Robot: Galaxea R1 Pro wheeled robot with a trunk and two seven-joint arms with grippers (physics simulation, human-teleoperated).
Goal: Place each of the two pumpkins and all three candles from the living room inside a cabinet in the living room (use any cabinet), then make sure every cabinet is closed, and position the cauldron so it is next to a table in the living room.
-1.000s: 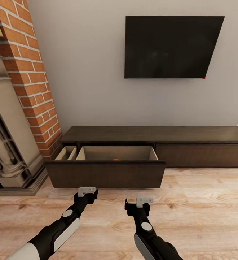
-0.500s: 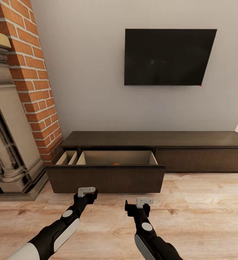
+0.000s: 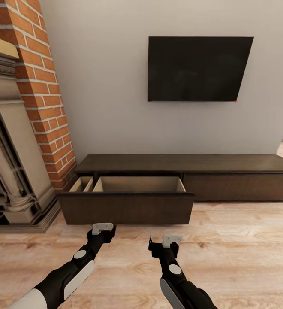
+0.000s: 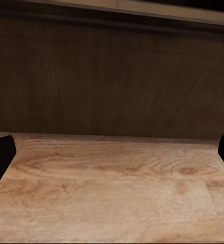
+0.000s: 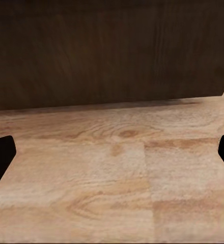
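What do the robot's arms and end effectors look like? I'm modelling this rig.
Both arms are glossy black with white shell panels and a round grey disc near each wrist. The left end effector and right end effector each sit on a black block topped by a small white bracket with tiny dark dots. In the wrist views the fingers are plain black. No cables show.

Both our arms reach forward and low, side by side, with nothing in either gripper.

Our left black-and-white jointed arm [image 3: 66, 274] angles in from the lower left, ending in its black gripper with a pale grey wrist block [image 3: 103, 228]. Our right black-and-white jointed arm [image 3: 178, 281] runs nearly straight ahead to its matching black gripper [image 3: 169, 240]. In each wrist view, the dark fingertips [image 4: 0, 155] [image 5: 0, 152] sit far apart at the frame edges, jaws spread wide.
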